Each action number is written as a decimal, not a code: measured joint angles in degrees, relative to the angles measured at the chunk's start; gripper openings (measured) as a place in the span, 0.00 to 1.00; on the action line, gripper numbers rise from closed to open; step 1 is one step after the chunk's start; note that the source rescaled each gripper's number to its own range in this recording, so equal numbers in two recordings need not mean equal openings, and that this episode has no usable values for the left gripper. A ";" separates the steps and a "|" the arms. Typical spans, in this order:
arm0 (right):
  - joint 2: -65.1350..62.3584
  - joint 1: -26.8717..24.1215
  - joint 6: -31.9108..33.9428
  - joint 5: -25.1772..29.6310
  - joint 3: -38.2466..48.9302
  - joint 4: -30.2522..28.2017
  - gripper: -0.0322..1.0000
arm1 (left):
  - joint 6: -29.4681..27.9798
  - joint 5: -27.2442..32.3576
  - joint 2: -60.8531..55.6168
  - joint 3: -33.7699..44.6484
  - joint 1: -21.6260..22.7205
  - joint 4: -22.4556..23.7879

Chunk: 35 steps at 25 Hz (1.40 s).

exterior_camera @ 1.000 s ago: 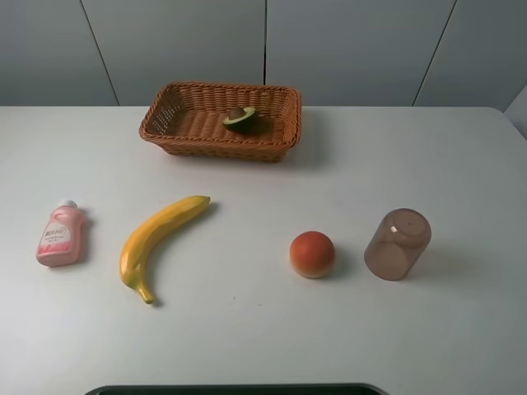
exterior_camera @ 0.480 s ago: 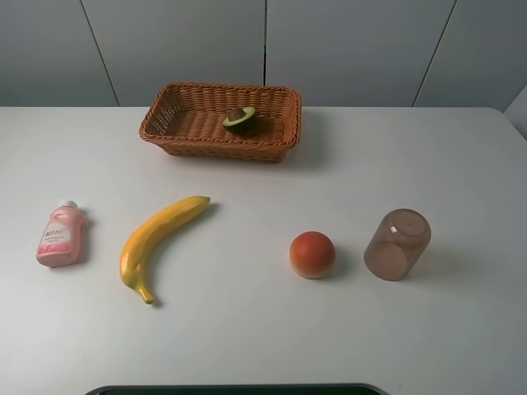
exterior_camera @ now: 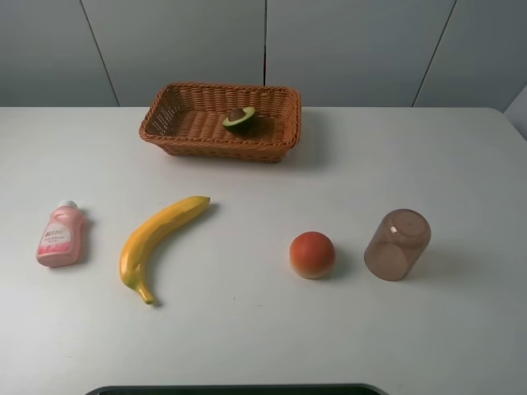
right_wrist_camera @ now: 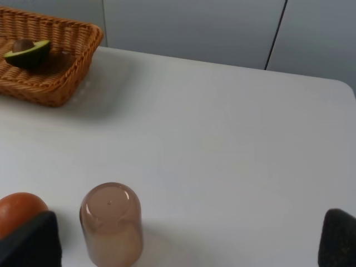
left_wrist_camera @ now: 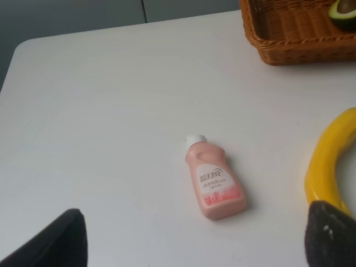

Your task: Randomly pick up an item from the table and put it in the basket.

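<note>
The halved avocado (exterior_camera: 240, 119) lies inside the brown wicker basket (exterior_camera: 191, 125) at the back of the white table (exterior_camera: 247, 329). It also shows in the left wrist view (left_wrist_camera: 345, 10) and the right wrist view (right_wrist_camera: 26, 53), as does the basket (left_wrist_camera: 289, 34) (right_wrist_camera: 62, 72). Neither arm shows in the exterior high view. My left gripper (left_wrist_camera: 192, 245) is open and empty, its dark fingertips (left_wrist_camera: 58, 239) wide apart above the table near the pink bottle. My right gripper (right_wrist_camera: 183, 245) is open and empty, its fingertips (right_wrist_camera: 339, 236) wide apart near the brown cup.
A pink bottle (exterior_camera: 59, 234) lies at the left, a yellow banana (exterior_camera: 156, 239) beside it. A round orange-red fruit (exterior_camera: 312, 253) and an upturned brown translucent cup (exterior_camera: 398, 243) stand at the right. A dark edge (exterior_camera: 230, 389) runs along the table's front.
</note>
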 joint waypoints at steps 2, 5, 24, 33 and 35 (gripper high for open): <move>-2.20 0.00 0.00 -0.68 2.43 1.15 1.00 | 0.00 0.00 0.00 0.00 0.00 0.00; -5.35 0.00 0.09 -1.62 5.19 1.65 1.00 | 0.00 0.00 0.00 0.00 0.00 0.00; -6.64 -0.10 -0.01 -0.08 6.80 2.73 1.00 | 0.00 0.00 0.00 0.00 0.00 0.00; -6.64 -7.52 -0.28 -0.08 6.80 2.84 1.00 | 0.00 0.00 0.00 0.00 0.00 0.00; -6.64 -7.90 -0.37 -0.08 6.80 2.96 1.00 | 0.00 0.00 0.00 0.00 0.00 0.00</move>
